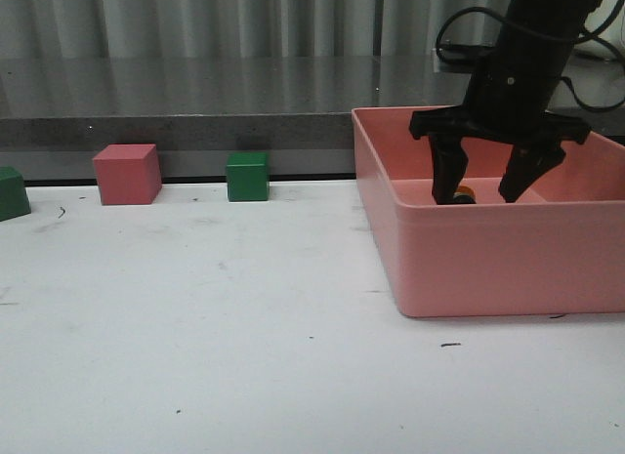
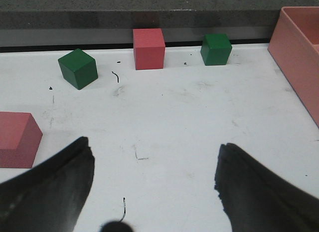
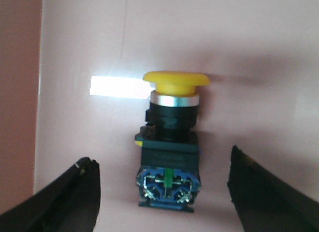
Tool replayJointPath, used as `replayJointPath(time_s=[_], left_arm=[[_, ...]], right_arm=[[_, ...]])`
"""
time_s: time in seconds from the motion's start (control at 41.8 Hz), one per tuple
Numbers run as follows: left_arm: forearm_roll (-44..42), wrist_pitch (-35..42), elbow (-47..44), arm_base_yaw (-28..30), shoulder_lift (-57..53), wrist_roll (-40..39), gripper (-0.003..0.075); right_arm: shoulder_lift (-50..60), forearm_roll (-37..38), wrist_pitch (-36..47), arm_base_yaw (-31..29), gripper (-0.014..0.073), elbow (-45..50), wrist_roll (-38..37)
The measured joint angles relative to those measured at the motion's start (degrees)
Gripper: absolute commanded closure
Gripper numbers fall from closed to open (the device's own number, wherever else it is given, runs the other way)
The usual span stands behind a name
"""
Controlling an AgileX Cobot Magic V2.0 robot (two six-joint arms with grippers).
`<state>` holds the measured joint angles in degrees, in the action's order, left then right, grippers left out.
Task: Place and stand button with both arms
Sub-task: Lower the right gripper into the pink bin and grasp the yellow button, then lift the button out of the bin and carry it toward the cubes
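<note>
The button (image 3: 170, 142) lies on its side on the floor of the pink bin (image 1: 469, 264), yellow cap away from the fingers, blue terminals toward them. In the front view only a bit of its orange cap (image 1: 465, 191) shows between the fingers. My right gripper (image 1: 485, 195) is open inside the bin, one finger on each side of the button's base, not touching it; it also shows in the right wrist view (image 3: 164, 192). My left gripper (image 2: 154, 187) is open and empty over bare white table; the left arm is out of the front view.
A pink cube (image 1: 127, 174) and a green cube (image 1: 247, 176) stand at the table's back edge, another green cube (image 1: 12, 192) at far left. The left wrist view shows a second pink cube (image 2: 17, 139) close to the left finger.
</note>
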<state>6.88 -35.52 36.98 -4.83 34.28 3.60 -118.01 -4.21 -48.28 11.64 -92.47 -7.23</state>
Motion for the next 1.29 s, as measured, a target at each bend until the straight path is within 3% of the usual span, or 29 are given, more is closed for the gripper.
replayJointPath(time_s=[0.287, 0.598, 0.885, 1.292], left_arm=[[0.0, 0.0, 0.0, 0.0, 0.0, 0.0, 0.023], [0.0, 0.0, 0.0, 0.0, 0.0, 0.0, 0.023], [0.0, 0.0, 0.0, 0.0, 0.0, 0.0, 0.023], [0.0, 0.0, 0.0, 0.0, 0.0, 0.0, 0.023]], right_arm=[[-3.3, -0.3, -0.1, 0.0, 0.0058, -0.8, -0.1], [-4.3, -0.3, -0.1, 0.0, 0.0298, -1.0, -0.1], [-2.2, -0.3, -1.2, 0.0, 0.0298, -1.2, -0.1], [11.6, -0.3, -7.7, 2.7, 0.0298, -1.2, -0.1]])
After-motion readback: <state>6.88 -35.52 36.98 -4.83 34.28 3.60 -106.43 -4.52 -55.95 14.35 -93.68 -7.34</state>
